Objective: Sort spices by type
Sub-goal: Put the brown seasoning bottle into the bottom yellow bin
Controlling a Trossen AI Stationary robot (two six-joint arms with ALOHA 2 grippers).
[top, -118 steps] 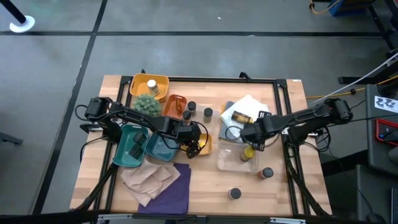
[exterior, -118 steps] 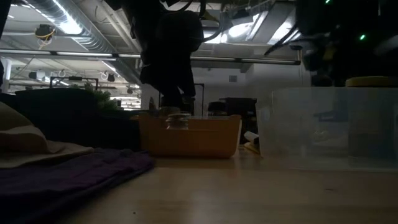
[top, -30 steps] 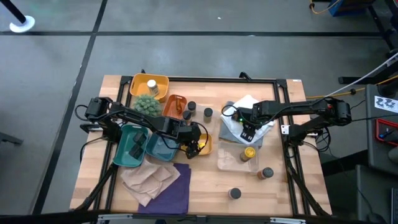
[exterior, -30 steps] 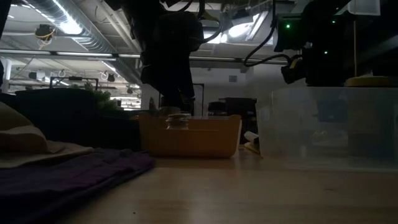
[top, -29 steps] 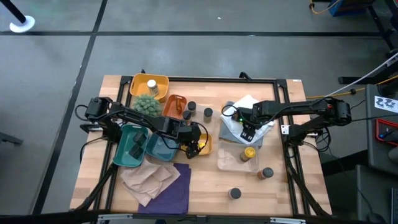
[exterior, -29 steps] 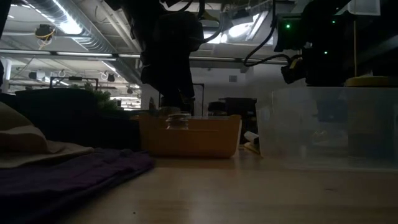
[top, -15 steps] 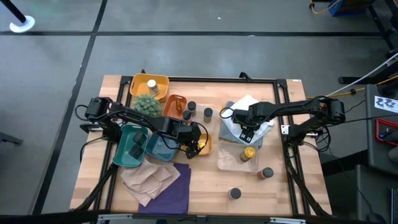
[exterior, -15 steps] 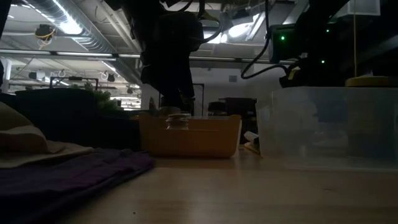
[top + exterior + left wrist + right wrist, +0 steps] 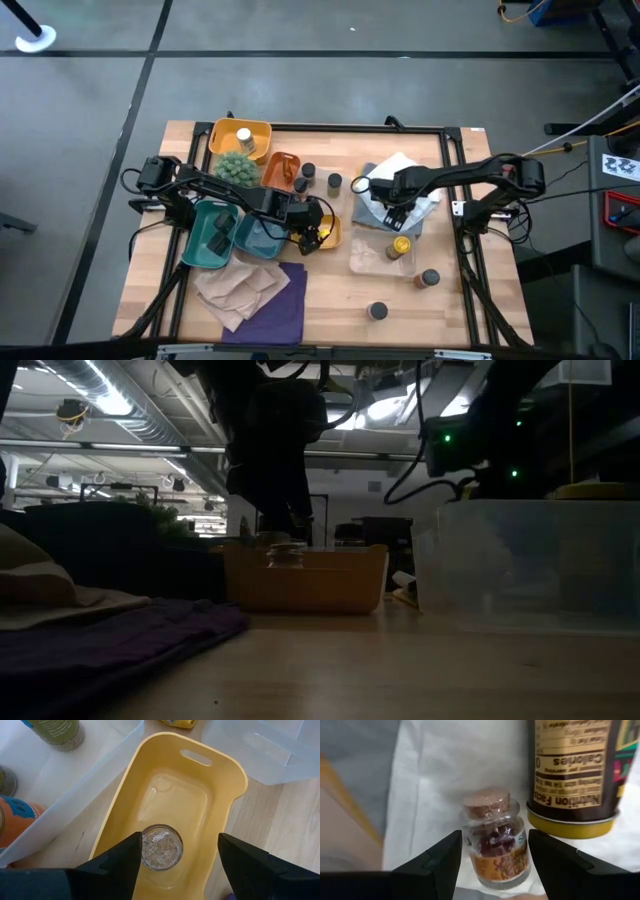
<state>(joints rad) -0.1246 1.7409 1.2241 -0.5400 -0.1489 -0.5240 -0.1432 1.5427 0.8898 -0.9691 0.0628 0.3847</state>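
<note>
right hand (image 9: 491, 851) | open | wrist-only: cork-topped jar (image 9: 494, 840) between fingers

Dark yellow-rimmed can (image 9: 575, 775), label shown upside down, "Nutrition", "Calories", "0", remaining print unreadable

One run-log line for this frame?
left end effector: open over jar in yellow tray | right end effector: open around cork-stoppered jar on white cloth, not gripped

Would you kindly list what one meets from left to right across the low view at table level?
Beige cloth → purple cloth → yellow tray holding a small jar → clear plastic container.
</note>
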